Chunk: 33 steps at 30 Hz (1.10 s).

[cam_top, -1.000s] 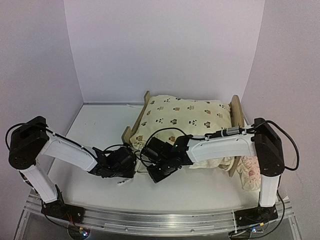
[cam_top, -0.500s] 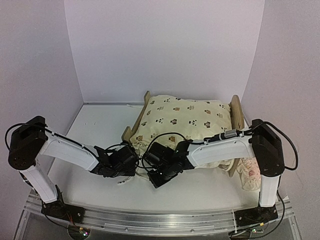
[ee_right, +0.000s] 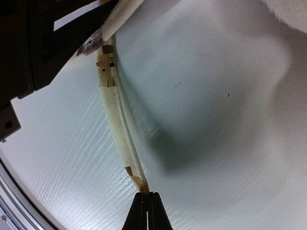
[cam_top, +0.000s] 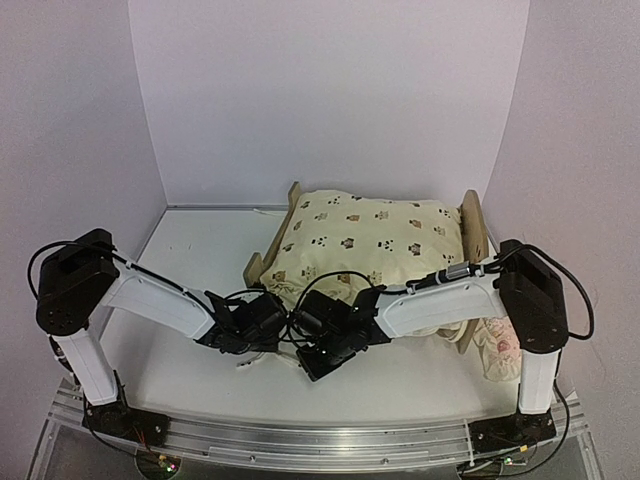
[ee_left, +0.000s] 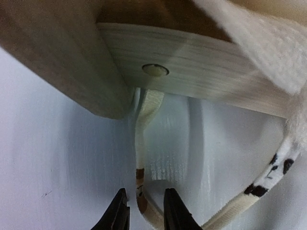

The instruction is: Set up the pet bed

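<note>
cushion (cam_top: 370, 235) on pet bed (cam_top: 473, 228) | pillow (cam_top: 498, 345) to its right | tie (ee_left: 138, 158) on table (cam_top: 200, 260) before it

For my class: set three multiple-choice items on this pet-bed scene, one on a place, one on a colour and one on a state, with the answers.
1. Where does the animal-print cushion lie?
A. on the bed frame
B. under the bed
C. folded beside the bed

2. What colour is the bed frame?
A. black
B. light wood
C. red

3. How do the jaws of the right gripper stand?
A. wide open on nothing
B. out of sight
C. shut on a cushion tie

Answers:
1 A: the cushion covers the frame between its two end boards.
2 B: pale grained wood shows at both ends.
3 C: the right wrist view shows the jaws closed with the tie's end pinched between them.
</note>
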Each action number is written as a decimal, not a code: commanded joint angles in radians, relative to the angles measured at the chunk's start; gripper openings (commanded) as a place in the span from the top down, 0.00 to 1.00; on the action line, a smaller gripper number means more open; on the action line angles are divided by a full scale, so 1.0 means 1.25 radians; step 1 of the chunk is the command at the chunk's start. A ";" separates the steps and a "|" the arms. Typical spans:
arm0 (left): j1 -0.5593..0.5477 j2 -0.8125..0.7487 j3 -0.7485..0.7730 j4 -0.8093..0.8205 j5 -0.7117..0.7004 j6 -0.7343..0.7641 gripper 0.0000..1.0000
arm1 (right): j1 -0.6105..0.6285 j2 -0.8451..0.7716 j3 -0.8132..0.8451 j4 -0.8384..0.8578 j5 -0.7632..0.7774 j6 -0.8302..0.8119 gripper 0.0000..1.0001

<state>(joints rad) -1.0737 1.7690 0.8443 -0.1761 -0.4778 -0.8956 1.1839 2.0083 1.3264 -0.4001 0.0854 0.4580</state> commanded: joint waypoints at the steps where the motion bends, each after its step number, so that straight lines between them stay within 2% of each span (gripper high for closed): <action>1: -0.001 0.029 0.027 -0.022 -0.006 -0.016 0.79 | 0.004 -0.020 -0.009 0.034 -0.025 0.008 1.00; 5: -0.001 0.030 0.022 -0.019 -0.003 -0.018 0.95 | 0.005 -0.023 -0.004 0.039 -0.019 0.004 1.00; 7: -0.001 0.019 0.014 -0.015 -0.004 -0.017 1.00 | 0.003 -0.027 -0.001 0.039 -0.001 0.005 1.00; 23: -0.001 -0.160 -0.069 0.036 0.000 0.025 1.00 | 0.003 -0.014 0.089 0.129 0.090 0.005 1.00; 33: -0.001 -0.186 -0.090 0.046 -0.005 0.031 1.00 | -0.002 0.006 0.128 0.173 0.153 0.002 1.00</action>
<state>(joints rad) -1.0744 1.5761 0.7527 -0.1457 -0.4740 -0.8648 1.1836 2.0052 1.4250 -0.2257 0.2178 0.4606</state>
